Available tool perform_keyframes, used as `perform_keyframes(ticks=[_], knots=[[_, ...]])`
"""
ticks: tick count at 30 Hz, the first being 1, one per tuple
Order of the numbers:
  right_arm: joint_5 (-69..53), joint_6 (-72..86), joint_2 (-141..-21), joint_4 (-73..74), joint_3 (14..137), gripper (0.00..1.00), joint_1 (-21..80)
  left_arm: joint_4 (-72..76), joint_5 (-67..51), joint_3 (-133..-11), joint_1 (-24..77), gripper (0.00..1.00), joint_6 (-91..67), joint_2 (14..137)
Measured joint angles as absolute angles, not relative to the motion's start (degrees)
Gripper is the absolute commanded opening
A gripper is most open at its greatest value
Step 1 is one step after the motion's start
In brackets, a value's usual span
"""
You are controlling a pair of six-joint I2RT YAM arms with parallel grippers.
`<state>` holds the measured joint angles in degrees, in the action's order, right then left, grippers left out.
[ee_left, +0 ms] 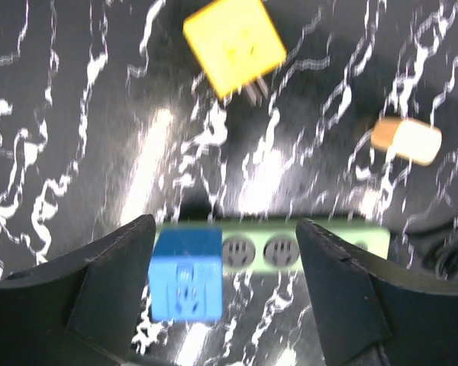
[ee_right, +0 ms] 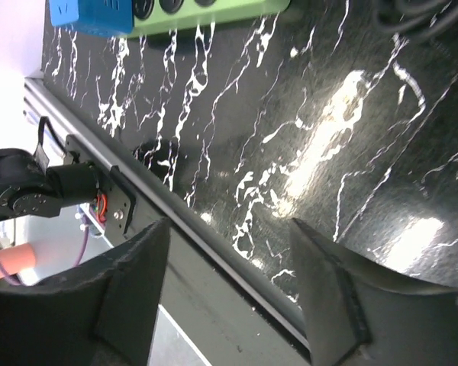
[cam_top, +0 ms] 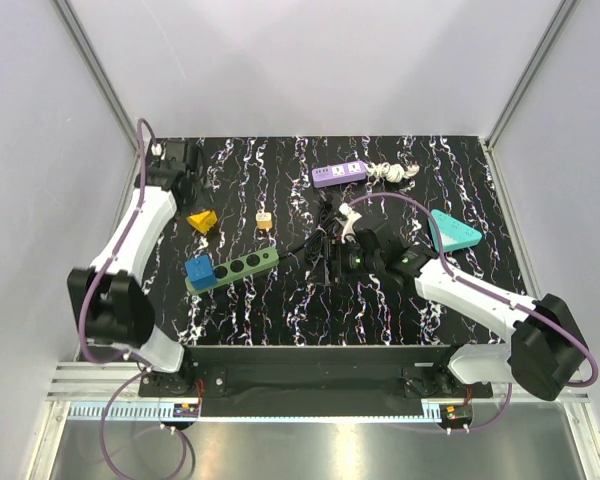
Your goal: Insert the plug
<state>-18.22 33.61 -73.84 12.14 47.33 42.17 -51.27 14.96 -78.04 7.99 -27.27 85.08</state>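
Jaws stood spread and empty on left gripper (ee_left: pixel 225 229) and right gripper (ee_right: pixel 229 225) alike, while the yellow plug (ee_left: pixel 233 45) lay on the desk (ee_left: pixel 76 152) ahead of the left jaws, which should probably square on its flat sides, clear of its prongs, before seeking the green power strip (ee_left: pixel 290 248) below.

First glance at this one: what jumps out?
The green power strip with a blue plug on its left end stands out on the black marbled table, left of centre. A yellow plug lies loose just behind it; a purple power strip sits near the far edge. The left gripper and right gripper are both open, holding nothing.
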Motion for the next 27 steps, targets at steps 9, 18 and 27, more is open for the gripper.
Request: perform_keyframes(ticks=[9, 18, 27], knots=[[-14.0, 31.0, -72.8, 15.8, 49.8, 1.00, 42.2, -51.7, 12.8, -91.4, 3.7, 0.90, -26.6, 103.9], [-13.0, 29.5, -72.6, 18.0, 52.7, 1.00, 42.2, -52.6, 12.4, -96.8, 3.7, 0.86, -28.2, 113.5], [-13.0, 27.5, -72.6, 19.5, 53.1, 1.00, 42.2, -53.1, 12.4, -96.8, 1.2, 0.88, -33.8, 116.5]])
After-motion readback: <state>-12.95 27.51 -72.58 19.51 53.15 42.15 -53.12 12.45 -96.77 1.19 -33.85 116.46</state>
